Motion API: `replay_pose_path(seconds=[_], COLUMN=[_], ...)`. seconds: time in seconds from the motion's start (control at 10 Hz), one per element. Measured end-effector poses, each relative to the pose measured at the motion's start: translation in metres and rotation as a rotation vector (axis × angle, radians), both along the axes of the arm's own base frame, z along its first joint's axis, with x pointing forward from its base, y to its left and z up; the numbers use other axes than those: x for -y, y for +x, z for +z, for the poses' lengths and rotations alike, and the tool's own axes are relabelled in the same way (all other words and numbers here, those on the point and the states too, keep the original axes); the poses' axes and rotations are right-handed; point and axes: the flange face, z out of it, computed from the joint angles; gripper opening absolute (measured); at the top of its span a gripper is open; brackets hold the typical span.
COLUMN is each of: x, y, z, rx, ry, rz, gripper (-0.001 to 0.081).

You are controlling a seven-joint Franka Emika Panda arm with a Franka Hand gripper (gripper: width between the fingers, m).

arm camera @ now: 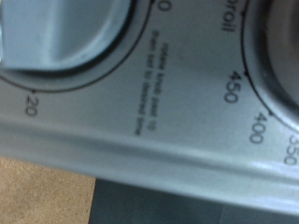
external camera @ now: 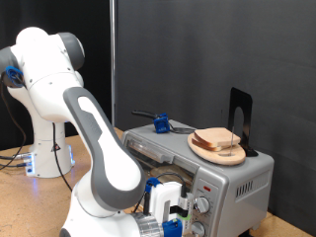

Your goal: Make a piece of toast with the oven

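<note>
The silver toaster oven stands at the exterior view's lower right. Pale bread slices lie stacked on a round wooden board on the oven's top. I cannot tell the slices apart. My gripper is pressed up against the oven's front control panel, at the round knobs. The wrist view is filled by that panel: a grey knob with a "20" mark below it, and a second dial's marks 450, 400 and 350. My fingers do not show there.
A blue and black object lies on the oven's top towards the back. A black upright stand rises behind the board. The wooden table and the robot's white base are at the exterior view's left.
</note>
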Motion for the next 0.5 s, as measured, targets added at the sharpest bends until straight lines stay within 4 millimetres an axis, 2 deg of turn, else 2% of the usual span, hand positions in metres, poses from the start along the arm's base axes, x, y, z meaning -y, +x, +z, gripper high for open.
replay_pose_path(seconds=[0.4,0.5], x=[0.0008,0.0006], y=[0.0035,0.0044], z=[-0.0025,-0.002], rx=[0.033,0.034], ry=[0.0,-0.001], rz=[-0.002,-0.005], gripper=[0.0809,0.0787])
